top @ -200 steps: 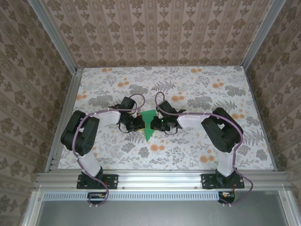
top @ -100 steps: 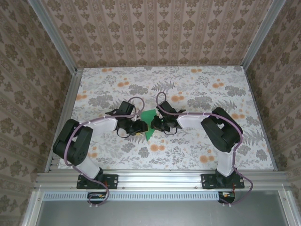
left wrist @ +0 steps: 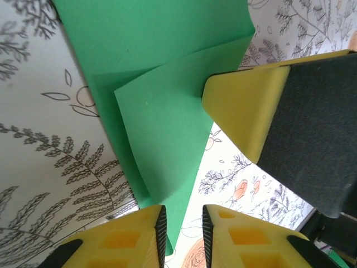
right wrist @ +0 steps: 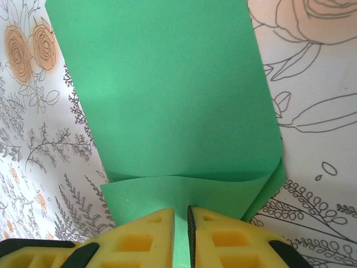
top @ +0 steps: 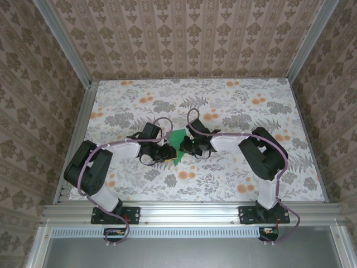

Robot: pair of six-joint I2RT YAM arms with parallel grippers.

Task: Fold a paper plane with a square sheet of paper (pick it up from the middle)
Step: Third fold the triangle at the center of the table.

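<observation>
Top cam: the paper plane (top: 177, 139) is at mid-table between the two grippers, a bright green dart w/ its narrow point toward the arm bases and its wider end toward the far wall. Left gripper (top: 166, 152) is at its left edge, right gripper (top: 184, 146) at its right edge, both low over the surface. Right wrist cam: the R jaws are clenched to a thin slit on the near edge of the green sheet. A folded flap curls up at the right of the pinch and the rest of the paper runs flat away from me. Left wrist cam: the L jaws are slightly parted, w/ the dart's point lying in the gap. I can't tell if either pad touches it. One crease runs across the sheet and a flap sits lifted above the lower layer. A yellow-and-black finger (left wrist: 240, 106) of the R gripper comes in from the right and meets the flap edge. Surface: table (top: 240, 106) covered in a white cloth w/ grey ferns and orange flowers. Room: patterned beige wallpaper panels (top: 184, 33) on three sides, aluminium frame rail (top: 189, 212) along the near edge where the bases bolt on.
</observation>
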